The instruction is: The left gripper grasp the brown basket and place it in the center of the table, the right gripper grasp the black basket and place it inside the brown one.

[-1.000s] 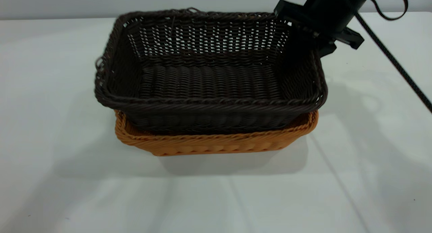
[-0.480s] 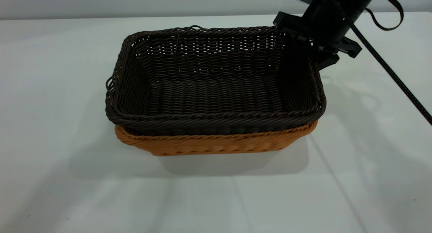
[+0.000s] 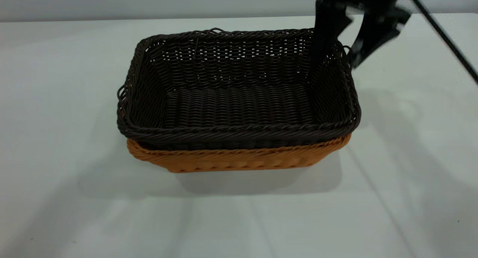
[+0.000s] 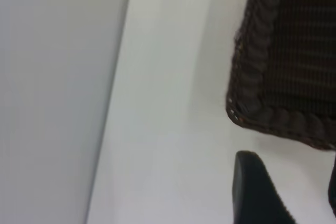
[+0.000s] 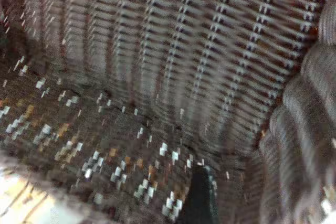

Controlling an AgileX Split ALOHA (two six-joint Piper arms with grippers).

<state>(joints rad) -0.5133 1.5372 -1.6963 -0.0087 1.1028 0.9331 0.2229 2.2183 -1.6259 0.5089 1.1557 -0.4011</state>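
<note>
The black basket (image 3: 239, 101) sits nested inside the brown basket (image 3: 239, 159) at the middle of the table (image 3: 74, 198). Only the brown basket's front wall and rim show below it. My right gripper (image 3: 336, 60) is open above the black basket's right rim, with one finger over the inside and one outside, holding nothing. The right wrist view looks into the black basket's weave (image 5: 157, 66) past one dark fingertip (image 5: 199, 198). My left gripper (image 4: 294, 198) is open over bare table beside a corner of the black basket (image 4: 273, 77); it is out of the exterior view.
The right arm's black cable (image 3: 444, 37) runs down across the table's far right. A pale wall edge (image 4: 52, 98) shows in the left wrist view beyond the table's side.
The black basket came down and settled into the brown one. My right gripper then opened, let go of its right rim and rose a little.
</note>
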